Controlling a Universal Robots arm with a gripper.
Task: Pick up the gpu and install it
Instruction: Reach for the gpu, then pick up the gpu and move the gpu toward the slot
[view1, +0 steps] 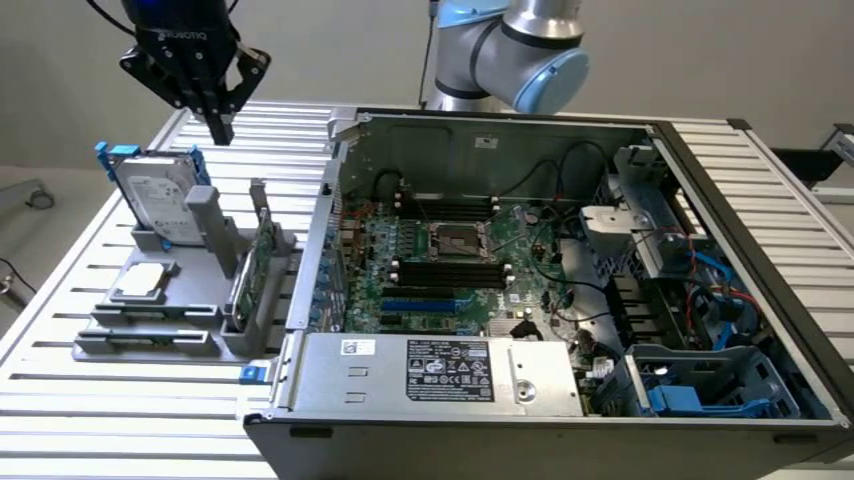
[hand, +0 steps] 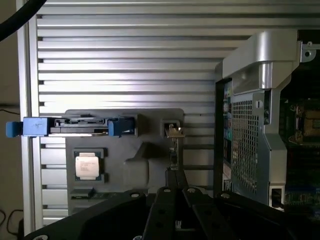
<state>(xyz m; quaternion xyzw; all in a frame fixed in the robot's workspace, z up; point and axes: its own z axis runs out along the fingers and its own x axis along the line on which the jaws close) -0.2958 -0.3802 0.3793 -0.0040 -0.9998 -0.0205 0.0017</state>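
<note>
The gpu (view1: 262, 262) stands on edge in a grey holder (view1: 171, 338) on the exterior view's left, green board facing the computer case. My gripper (view1: 220, 128) hangs high above the table, over the gpu, shut with nothing in it. In the wrist view the gpu (hand: 174, 145) appears edge-on as a thin strip with its metal bracket at one end. My gripper (hand: 175, 176) points down toward it with the fingertips together, well above the card.
A silver hard drive in a blue bracket (view1: 156, 193) and a square CPU chip (view1: 144, 282) share the holder. The open computer case (view1: 350, 125) lies beside it, motherboard (view1: 447, 262) exposed with blue slots (view1: 419, 303). The slatted table (view1: 80, 395) surrounds everything.
</note>
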